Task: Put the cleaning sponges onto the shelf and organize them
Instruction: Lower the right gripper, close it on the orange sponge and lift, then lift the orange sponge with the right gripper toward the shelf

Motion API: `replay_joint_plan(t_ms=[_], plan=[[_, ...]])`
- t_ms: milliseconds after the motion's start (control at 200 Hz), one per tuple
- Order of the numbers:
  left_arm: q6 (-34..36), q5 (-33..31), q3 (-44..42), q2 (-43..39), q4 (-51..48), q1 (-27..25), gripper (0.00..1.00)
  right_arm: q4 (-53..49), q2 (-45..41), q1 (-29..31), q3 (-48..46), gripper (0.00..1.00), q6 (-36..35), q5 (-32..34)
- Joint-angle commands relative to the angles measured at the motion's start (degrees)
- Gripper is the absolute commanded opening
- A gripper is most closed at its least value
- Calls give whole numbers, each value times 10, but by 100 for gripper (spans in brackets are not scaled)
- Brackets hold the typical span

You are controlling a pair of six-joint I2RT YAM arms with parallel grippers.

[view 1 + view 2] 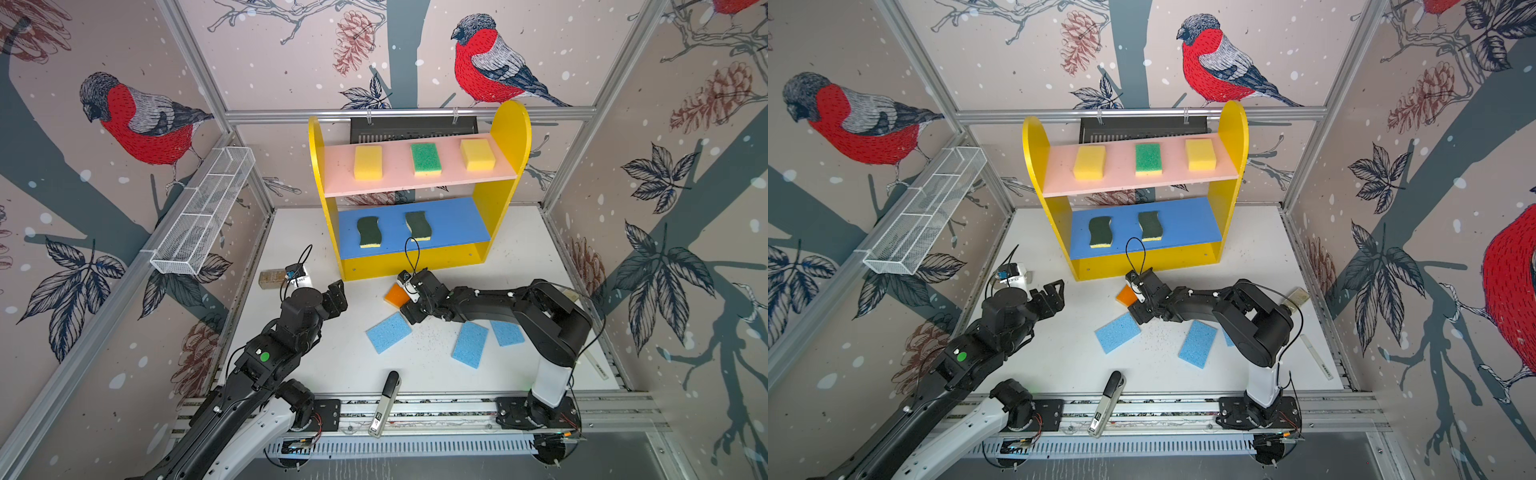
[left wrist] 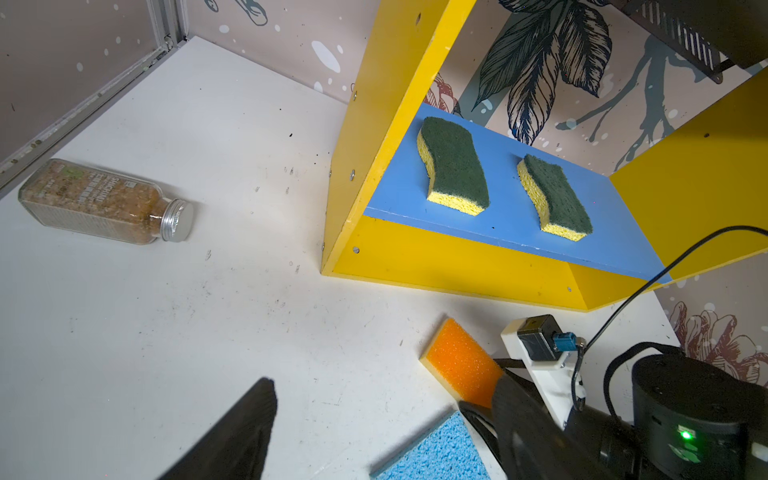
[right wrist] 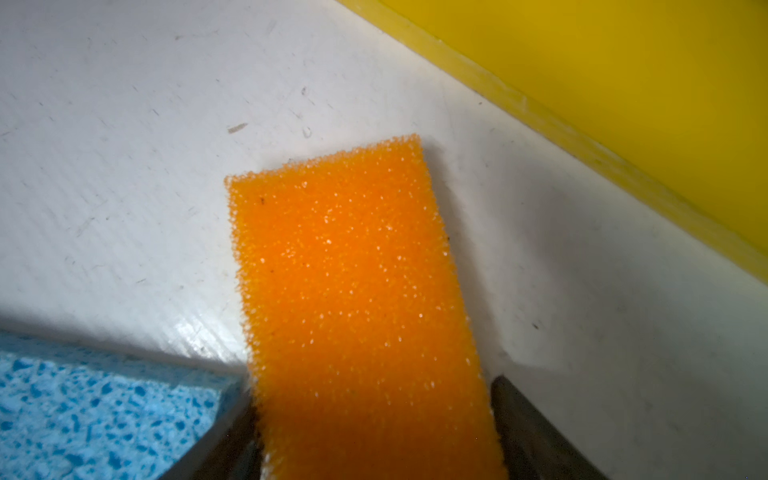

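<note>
The shelf [image 1: 503, 137] stands at the back. Its pink board carries two yellow sponges [image 1: 368, 163] [image 1: 478, 154] with a green-topped one [image 1: 425, 158] between them. Two dark green wavy sponges [image 1: 369, 232] [image 1: 419, 225] lie on the blue board. An orange-topped sponge [image 1: 395, 296] [image 3: 353, 291] rests on the table before the shelf, and my right gripper [image 3: 374, 390] [image 1: 405, 303] has a finger on either side of it, not yet closed on it. Three light blue sponges [image 1: 388, 332] [image 1: 470, 344] [image 1: 507, 333] lie flat nearby. My left gripper [image 2: 382, 386] [image 1: 338, 297] hangs open over bare table left of them.
A brownish bottle [image 2: 104, 201] lies on its side at the left by the wall. A white wire basket [image 1: 203, 212] hangs on the left wall. A black-and-white tool [image 1: 386, 403] lies at the front edge, and a ruler [image 1: 598, 365] at the right edge.
</note>
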Motion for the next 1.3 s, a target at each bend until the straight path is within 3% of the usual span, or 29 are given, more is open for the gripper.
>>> replay_joint_plan(t_ms=[0, 140, 390, 705, 810, 1296], plan=[[-5, -9, -1, -1, 8, 0, 82, -24, 0, -8, -8, 75, 28, 29], [-5, -6, 1, 1, 10, 0, 82, -30, -7, -18, -15, 69, 66, 42], [-5, 1, 1, 11, 19, 1, 82, -61, -30, -21, -36, 71, 169, 95], [-9, 11, 7, 14, 17, 1, 82, -91, -39, -32, -45, 72, 278, 78], [-12, 10, 7, 11, 14, 0, 82, -110, -35, -31, -32, 80, 313, 62], [-20, 19, 5, 6, 10, 0, 82, -153, -42, -5, -19, 84, 323, 47]])
